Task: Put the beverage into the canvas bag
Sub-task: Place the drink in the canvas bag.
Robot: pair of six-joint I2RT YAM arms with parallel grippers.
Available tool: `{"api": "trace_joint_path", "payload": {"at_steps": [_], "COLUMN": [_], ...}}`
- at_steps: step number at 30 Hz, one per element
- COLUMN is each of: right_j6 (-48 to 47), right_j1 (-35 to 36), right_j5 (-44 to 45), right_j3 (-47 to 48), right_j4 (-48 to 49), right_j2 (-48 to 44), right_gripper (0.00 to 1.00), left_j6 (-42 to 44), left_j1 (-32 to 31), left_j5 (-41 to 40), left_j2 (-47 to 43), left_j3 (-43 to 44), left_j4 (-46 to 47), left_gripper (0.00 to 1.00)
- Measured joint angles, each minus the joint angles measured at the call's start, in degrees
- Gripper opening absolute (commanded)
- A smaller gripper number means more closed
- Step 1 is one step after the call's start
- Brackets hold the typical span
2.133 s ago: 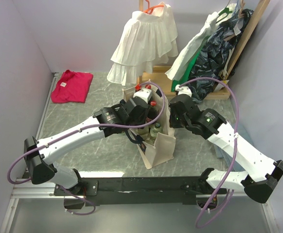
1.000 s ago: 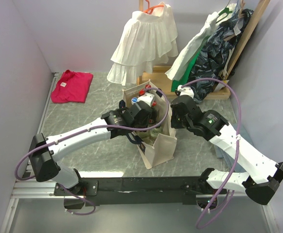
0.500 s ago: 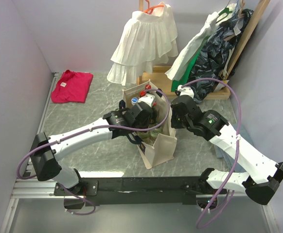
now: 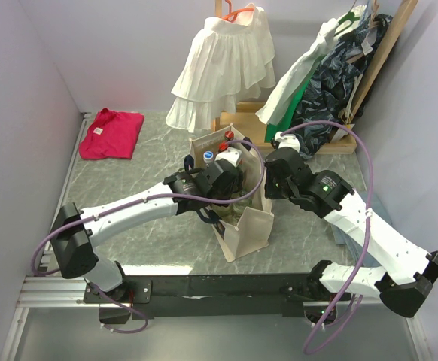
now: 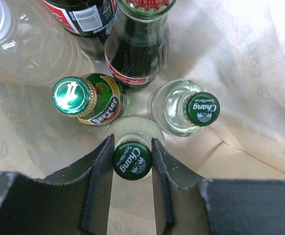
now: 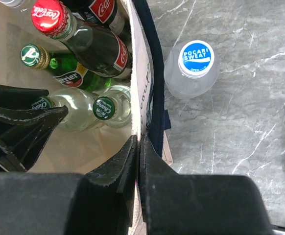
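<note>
Fingers of the left gripper (image 5: pixel 131 143) reach down inside the canvas bag (image 4: pixel 250 232) and pinch the green cap of a clear soda bottle (image 5: pixel 132 161) from both sides. That bottle stands upright in the bag, just beside a green bottle (image 5: pixel 74 96) and a second soda bottle (image 5: pixel 202 108), with a dark cola bottle (image 5: pixel 137 49) behind them. Whether it rests on the bag's floor cannot be told. The right gripper (image 6: pixel 138 143) is pressed together on the bag's upper edge, canvas caught between its fingers next to the navy strap (image 6: pixel 154 83). Outside the bag, a plastic bottle (image 6: pixel 195 68) with a blue and white cap stands on the marble table (image 6: pixel 240 127), near the strap
</note>
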Motion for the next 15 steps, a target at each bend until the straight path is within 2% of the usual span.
{"api": "trace_joint_path", "payload": {"at_steps": [15], "right_j6": [0.0], "right_j1": [0.0], "right_j5": [0.0], "right_j3": [0.0], "right_j4": [0.02], "right_j2": [0.02], "right_gripper": [0.08], "left_j6": [-0.46], "left_j1": [-0.02], "left_j5": [-0.07], "left_j2": [1.49], "left_j3": [-0.07], "left_j4": [0.0], "left_gripper": [0.01]}}
